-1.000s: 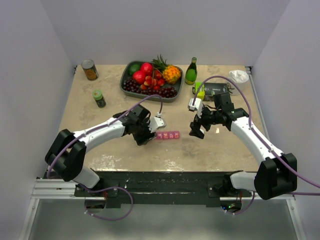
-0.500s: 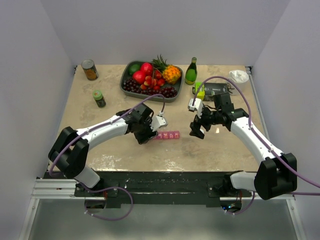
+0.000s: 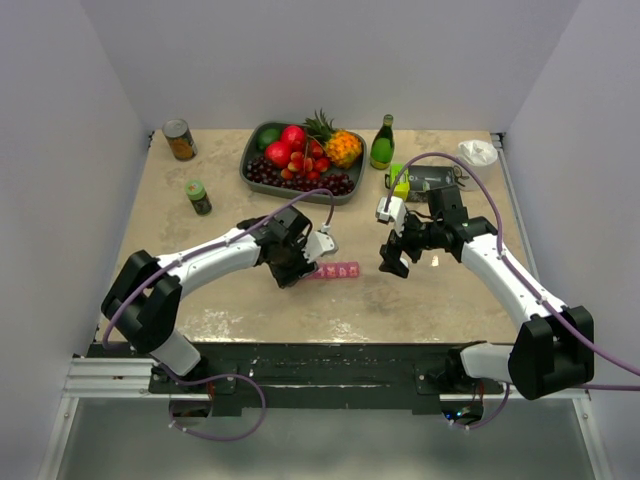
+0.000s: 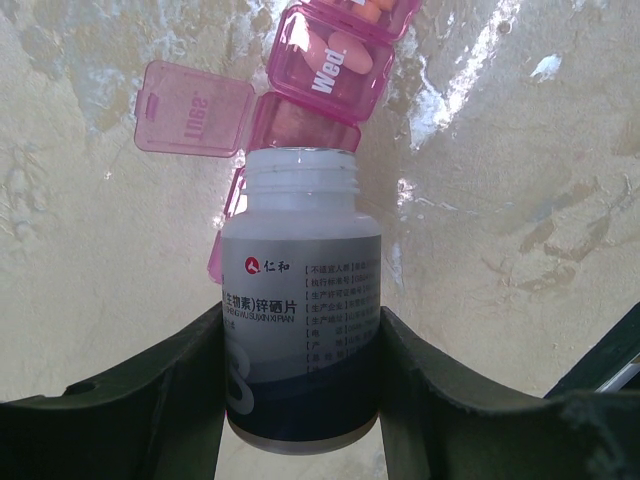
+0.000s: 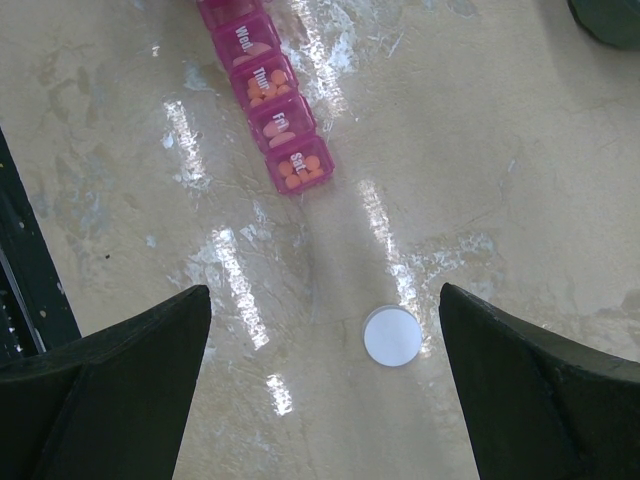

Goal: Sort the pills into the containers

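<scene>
Left wrist view showed us the left gripper clamped on a white bottle, one finger on each side of it. The bottle had no cap on. Its mouth pointed at the pink pill strip, right over one little box whose lid stood flipped open to the left. We could not tell if any pills lay in that box, because the bottle's mouth hid most of it.

In the right wrist view, the boxes at the strip's end held orange pills. The right gripper hung over the table with its fingers wide apart and nothing in them. A round white cap lay on the table under it, near the strip's end but not touching it.

From the top view, the strip lay near the middle of the table, between the two grippers, with the left gripper at its left end.

We judged the step in hand was filling: the bottle was lined up to drop pills into the open box. The next move likely called for a slow tip of the bottle, so only a few pills roll out. The mouth should stay right over that one box, or pills could bounce onto the table or into the wrong box. The strip is light, so a bump from the bottle could push it away.
</scene>
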Robot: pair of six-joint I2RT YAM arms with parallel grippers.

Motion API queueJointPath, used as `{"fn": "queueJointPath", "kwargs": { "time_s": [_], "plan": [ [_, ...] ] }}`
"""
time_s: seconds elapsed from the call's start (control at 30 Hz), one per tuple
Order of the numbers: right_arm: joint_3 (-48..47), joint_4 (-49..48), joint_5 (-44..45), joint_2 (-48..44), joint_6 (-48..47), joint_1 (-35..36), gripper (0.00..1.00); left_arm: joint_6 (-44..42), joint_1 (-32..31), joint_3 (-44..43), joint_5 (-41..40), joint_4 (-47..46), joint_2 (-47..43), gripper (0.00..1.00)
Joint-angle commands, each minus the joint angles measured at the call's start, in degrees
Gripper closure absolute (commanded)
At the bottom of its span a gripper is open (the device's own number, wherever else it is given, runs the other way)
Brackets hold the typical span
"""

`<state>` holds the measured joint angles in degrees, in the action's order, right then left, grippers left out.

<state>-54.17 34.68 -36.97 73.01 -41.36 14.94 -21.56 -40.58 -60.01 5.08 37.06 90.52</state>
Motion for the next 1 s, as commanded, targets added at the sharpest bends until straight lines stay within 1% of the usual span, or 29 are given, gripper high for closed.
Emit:
{"fn": "queueJointPath", "kwargs": {
  "time_s": [0.0, 0.97],
  "plan": [
    [0.12, -1.28, 0.06, -0.33, 0.14, -0.26, 0.01, 1.08, -0.73, -2.74, -1.3, 1.09, 0.62, 1.0],
    [0.21, -1.28, 0.23, -0.15, -0.03, -0.26, 0.01, 2.31, -2.05, -7.67, -3.32, 6.09, 4.4, 1.0]
  ]
}}
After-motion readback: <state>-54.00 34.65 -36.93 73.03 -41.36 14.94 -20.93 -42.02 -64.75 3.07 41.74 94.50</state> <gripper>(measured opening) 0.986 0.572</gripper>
